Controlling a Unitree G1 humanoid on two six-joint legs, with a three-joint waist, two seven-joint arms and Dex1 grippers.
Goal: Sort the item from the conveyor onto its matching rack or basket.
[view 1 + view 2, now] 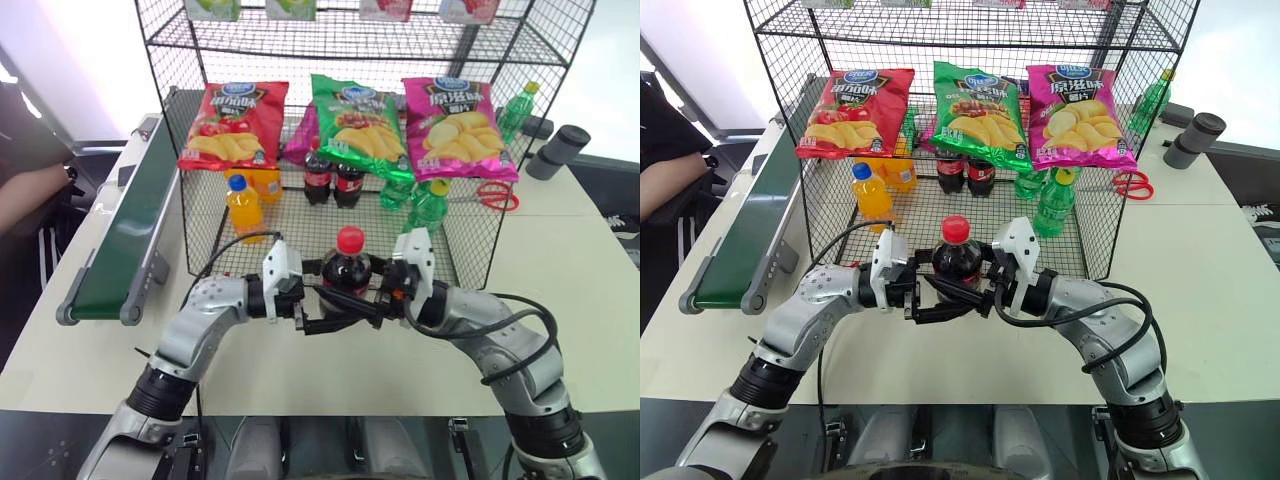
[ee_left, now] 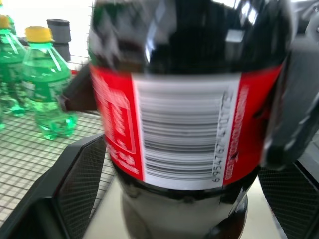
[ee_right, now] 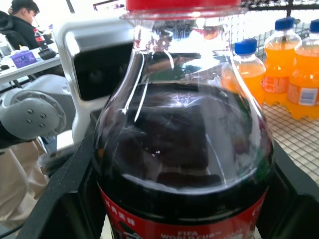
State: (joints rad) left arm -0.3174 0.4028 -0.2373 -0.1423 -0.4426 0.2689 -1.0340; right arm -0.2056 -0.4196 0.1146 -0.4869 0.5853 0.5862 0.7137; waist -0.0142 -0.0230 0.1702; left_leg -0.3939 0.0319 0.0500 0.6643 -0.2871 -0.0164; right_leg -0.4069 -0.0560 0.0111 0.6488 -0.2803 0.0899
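Cola bottle (image 1: 347, 268) is off the conveyor (image 1: 120, 235) and hanging just in front of the basket (image 1: 300, 215), so pickup is done and placing is left. I am gripping it with my right pincer (image 1: 366, 299), fingers closed on its body. My left pincer (image 1: 318, 312) is standing spread wide around the bottle's lower part, letting go as I judge. Inside the basket: two cola bottles, at least two orange, about four green. Three chip bags hanging above the basket.
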